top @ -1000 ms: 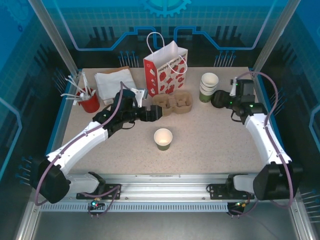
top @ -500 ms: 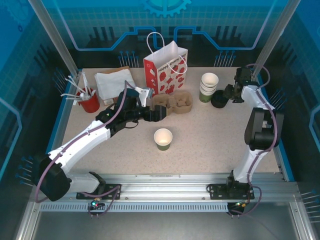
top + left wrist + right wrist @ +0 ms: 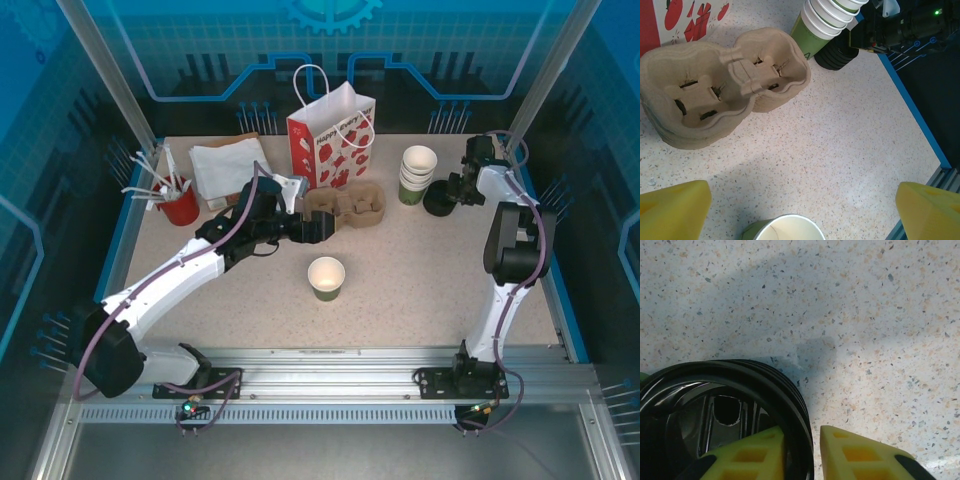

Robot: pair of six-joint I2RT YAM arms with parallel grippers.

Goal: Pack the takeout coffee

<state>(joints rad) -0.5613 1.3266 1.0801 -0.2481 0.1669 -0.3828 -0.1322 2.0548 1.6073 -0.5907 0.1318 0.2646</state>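
Observation:
The takeout coffee cup (image 3: 326,277), olive green, stands open-topped with no lid at the middle of the table; its rim (image 3: 782,230) shows at the bottom of the left wrist view. My left gripper (image 3: 315,228) hovers open just behind it, beside the cardboard cup carrier (image 3: 350,210), with nothing between its yellow fingers (image 3: 675,210). A short stack of black lids (image 3: 437,203) lies at the back right. My right gripper (image 3: 812,440) is shut on the rim of the top black lid (image 3: 715,405), one finger inside and one outside.
A stack of lidless green cups (image 3: 418,175) stands right next to the lids. A red-and-white paper bag (image 3: 330,140) stands behind the carrier. White napkins (image 3: 228,168) and a red cup of stirrers (image 3: 180,205) sit at the back left.
The right arm has folded upright over the back right corner and its jaws have closed from wide open onto the lid's rim. The left arm shifted slightly.

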